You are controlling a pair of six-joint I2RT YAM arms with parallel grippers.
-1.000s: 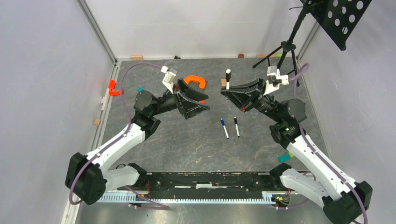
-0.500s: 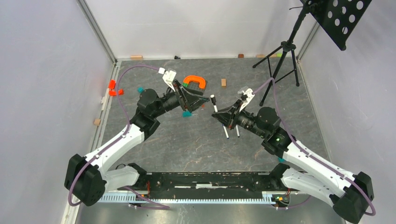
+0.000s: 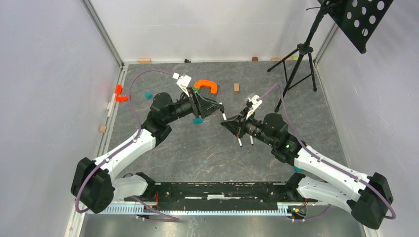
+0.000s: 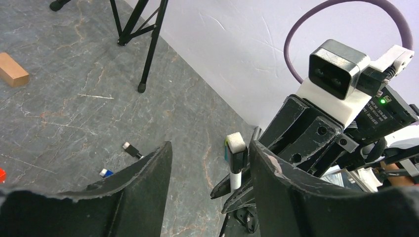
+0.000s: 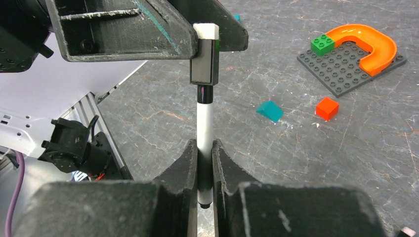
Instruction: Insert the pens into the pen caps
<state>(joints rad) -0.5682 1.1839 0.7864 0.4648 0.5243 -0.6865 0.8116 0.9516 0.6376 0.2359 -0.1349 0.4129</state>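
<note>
My right gripper (image 5: pixel 202 148) is shut on the lower barrel of an upright white pen (image 5: pixel 203 123). A black pen cap (image 5: pixel 205 61) with a white end sits on the pen's top. My left gripper (image 4: pixel 210 148) is open and straddles that pen cap (image 4: pixel 236 153). One finger (image 4: pixel 276 173) is close beside the cap, and a clear gap separates the cap from the other finger. From above, the pen (image 3: pixel 223 112) stands between the two grippers at mid-table. Two more pens (image 3: pixel 239 141) (image 3: pixel 251 140) lie on the table, partly under my right arm, and their capped ends (image 4: pixel 132 149) (image 4: pixel 106 173) show past my left finger.
A grey stud plate (image 5: pixel 346 74) carries an orange curved piece (image 5: pixel 370 44) and a green brick (image 5: pixel 322 44). A red brick (image 5: pixel 327 107) and a teal piece (image 5: pixel 270 110) lie near it. A black tripod (image 3: pixel 296 64) stands back right, a wooden block (image 3: pixel 236 87) at the back.
My right arm has swung left and down, carrying the capped pen in between my left gripper's fingers. The left arm has edged right and its jaws have narrowed around the cap.
</note>
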